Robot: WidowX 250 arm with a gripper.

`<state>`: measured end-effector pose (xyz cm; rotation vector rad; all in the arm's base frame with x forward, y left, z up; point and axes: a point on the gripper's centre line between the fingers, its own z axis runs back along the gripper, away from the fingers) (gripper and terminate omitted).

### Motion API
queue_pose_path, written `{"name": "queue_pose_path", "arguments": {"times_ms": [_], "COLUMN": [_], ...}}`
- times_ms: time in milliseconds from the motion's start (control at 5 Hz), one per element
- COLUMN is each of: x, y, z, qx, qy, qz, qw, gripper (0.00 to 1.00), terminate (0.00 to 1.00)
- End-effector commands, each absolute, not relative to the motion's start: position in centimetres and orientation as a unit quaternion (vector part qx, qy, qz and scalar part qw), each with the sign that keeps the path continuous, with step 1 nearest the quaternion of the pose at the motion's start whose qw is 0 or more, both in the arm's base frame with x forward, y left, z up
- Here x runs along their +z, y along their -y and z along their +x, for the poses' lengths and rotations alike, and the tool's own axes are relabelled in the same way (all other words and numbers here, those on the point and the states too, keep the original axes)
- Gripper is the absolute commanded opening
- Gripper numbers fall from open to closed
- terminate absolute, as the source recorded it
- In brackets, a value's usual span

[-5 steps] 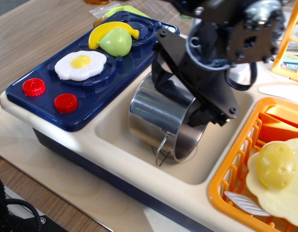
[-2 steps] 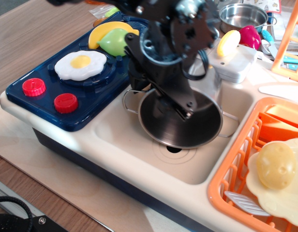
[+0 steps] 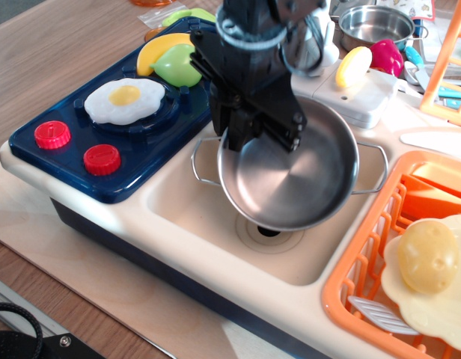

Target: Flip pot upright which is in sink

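The shiny steel pot [image 3: 298, 179] is mouth-up and tilted toward the camera, held above the cream sink [image 3: 185, 202]; its inside bottom shows. Wire loop handles stick out at its left and right. My black gripper [image 3: 257, 131] comes down from the top and is shut on the pot's back-left rim. The sink's drain hole [image 3: 268, 230] shows just below the pot's front edge.
A blue toy stove [image 3: 88, 142] with a fried egg, banana and green fruit sits left of the sink. An orange dish rack [image 3: 365, 277] with a yellow potato on a plate is at the right. A smaller steel pot [image 3: 374, 26] and the faucet block [image 3: 358, 93] stand behind.
The pot went from lying on its side in the sink to mouth-up. My gripper moved left.
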<state>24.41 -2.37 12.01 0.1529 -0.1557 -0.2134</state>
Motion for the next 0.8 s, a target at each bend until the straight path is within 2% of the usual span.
{"name": "queue_pose_path", "arguments": {"times_ms": [0, 200, 400, 600], "x": [14.11, 13.93, 13.93, 13.93], "y": [3.38, 2.73, 2.73, 2.73], "z": [25.23, 25.64, 25.64, 25.64], "qx": [-0.082, -0.105, -0.105, -0.105], "qy": [0.05, 0.032, 0.032, 0.032], "qz": [0.037, -0.008, -0.008, -0.008], "qw": [0.995, 0.994, 0.994, 0.994], "gripper": [0.0, 1.0, 1.0, 1.0], "terminate": [0.0, 0.0, 0.0, 1.0]}}
